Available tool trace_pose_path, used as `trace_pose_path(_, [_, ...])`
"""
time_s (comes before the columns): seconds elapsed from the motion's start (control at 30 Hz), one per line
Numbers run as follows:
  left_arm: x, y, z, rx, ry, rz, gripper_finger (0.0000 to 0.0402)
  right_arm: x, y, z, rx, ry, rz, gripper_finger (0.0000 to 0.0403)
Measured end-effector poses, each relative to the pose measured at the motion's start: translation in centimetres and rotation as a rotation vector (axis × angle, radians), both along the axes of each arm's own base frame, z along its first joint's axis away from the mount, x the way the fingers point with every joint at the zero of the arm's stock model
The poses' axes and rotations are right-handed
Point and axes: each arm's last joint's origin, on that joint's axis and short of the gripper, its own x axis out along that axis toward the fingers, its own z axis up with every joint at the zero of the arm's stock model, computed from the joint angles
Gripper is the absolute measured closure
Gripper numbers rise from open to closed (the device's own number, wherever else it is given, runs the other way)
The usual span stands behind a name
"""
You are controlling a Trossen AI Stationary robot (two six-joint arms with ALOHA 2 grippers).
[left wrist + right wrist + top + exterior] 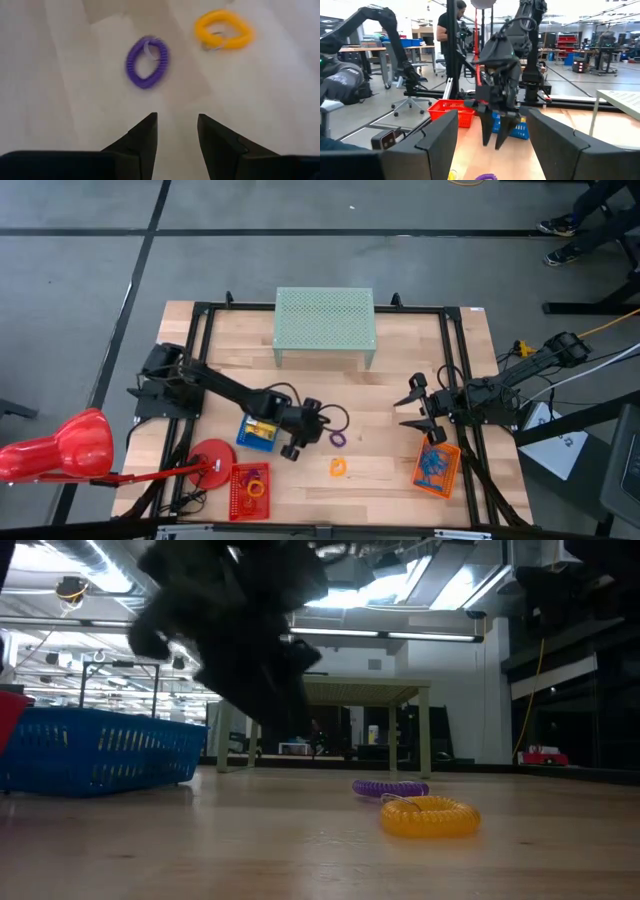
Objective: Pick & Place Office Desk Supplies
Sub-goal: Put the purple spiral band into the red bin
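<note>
My left gripper hangs open above the table, just left of a purple coil loop and touching nothing. A yellow-orange coil loop lies flat nearer the near edge. A blue tray with yellow items sits beside the left gripper. My right gripper waits open above the table's right side, over nothing. Near it an orange tray holds thin blue loops. A red tray holds several coloured loops.
A pale green perforated shelf stands at the far middle of the table. A red desk lamp leans over the near left corner, with its round base on the table. A black frame borders the table. A person stands beyond it.
</note>
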Motion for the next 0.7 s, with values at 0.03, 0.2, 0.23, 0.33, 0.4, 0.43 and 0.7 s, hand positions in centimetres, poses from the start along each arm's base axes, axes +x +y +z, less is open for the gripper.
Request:
trace_pose_path(0.03, [0.3, 0.2, -0.4, 0.013, -0.005, -0.007, 0.0267, 0.0, 0.0, 0.0, 0.000, 0.000, -0.007, 0.0167])
trace_pose_path(0.2, [2.0, 0.6, -1.1, 0.040, -0.025, -0.031, 0.0264, 0.0, -0.1, -0.1, 0.000, 0.006, -0.026, 0.0167])
trace_pose_path(0.23, [2.5, 0.5, -1.0, 0.037, -0.031, -0.042, 0.0264, 0.0, -0.1, -0.1, 0.001, 0.008, -0.025, 0.0167])
trace_pose_path(0.33, [4.3, 0.2, -0.8, 0.062, -0.058, -0.089, 0.0267, 0.0, -0.1, -0.1, 0.002, 0.008, -0.025, 0.0167])
trace_pose_path(0.4, [5.4, -0.1, -0.7, 0.092, -0.053, -0.118, 0.0269, 0.0, -0.1, -0.1, 0.005, 0.010, -0.028, 0.0167])
trace_pose_path(0.43, [6.0, -0.1, -0.8, 0.103, -0.046, -0.127, 0.0270, 0.0, -0.1, -0.1, 0.005, 0.010, -0.028, 0.0167])
trace_pose_path(0.7, [7.6, 0.1, -3.0, 0.114, 0.106, -0.177, 0.0277, 0.0, -0.1, -0.1, 0.002, 0.014, -0.021, 0.0167])
